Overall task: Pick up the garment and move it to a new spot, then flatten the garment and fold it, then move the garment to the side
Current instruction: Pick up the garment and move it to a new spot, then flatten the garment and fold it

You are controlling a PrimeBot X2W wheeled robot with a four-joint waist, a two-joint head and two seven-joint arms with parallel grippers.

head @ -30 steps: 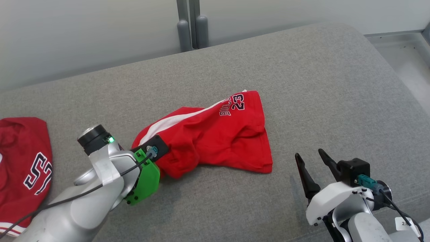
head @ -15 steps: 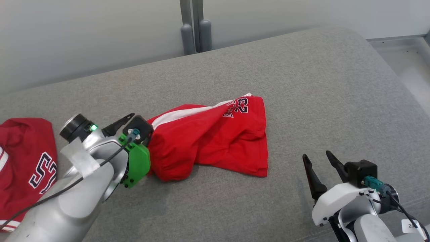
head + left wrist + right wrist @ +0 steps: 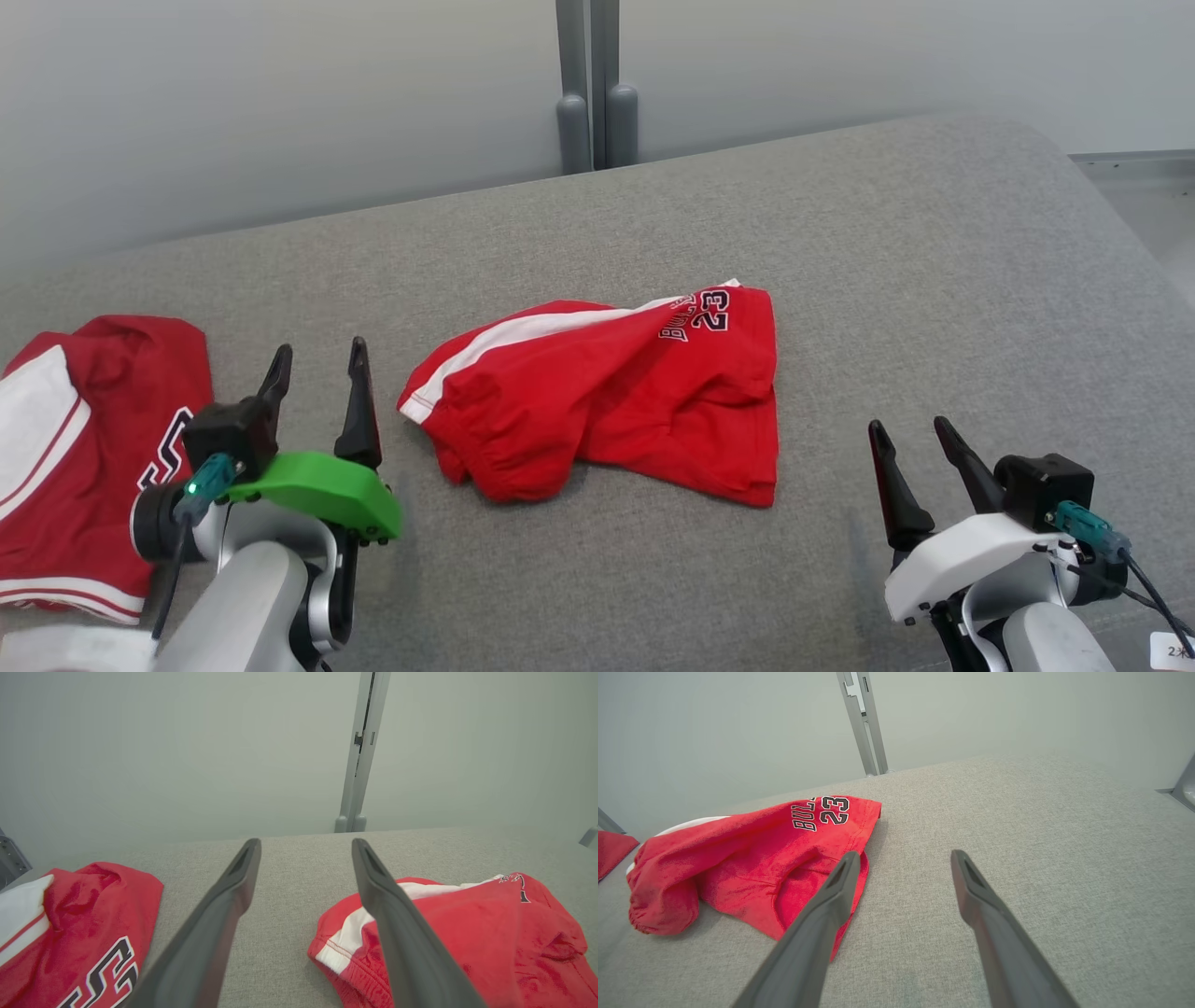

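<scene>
The garment [image 3: 616, 397] is a pair of red shorts with a white side stripe and "BULLS 23" print, lying crumpled in the middle of the grey cushion [image 3: 840, 233]. In the left wrist view the garment [image 3: 467, 924] lies to the right of my fingers, and in the right wrist view the garment [image 3: 752, 858] is ahead and to the left. My left gripper [image 3: 317, 359] stands open at the lower left, apart from the shorts, with nothing between its fingers [image 3: 224, 905]. My right gripper [image 3: 908, 431] is open at the lower right, just right of the shorts' hem.
A second red garment [image 3: 84, 457] with white trim and dark lettering lies at the cushion's left edge, also seen as a red garment [image 3: 93, 919] left of my left fingers. A grey post [image 3: 588, 84] stands behind the cushion against a pale wall. The cushion's right edge has a grey, rimmed surface beyond it.
My left gripper let go of the shorts, opened wide and drew back to the lower left. The head camera shifted as well. The right gripper stayed open in place.
</scene>
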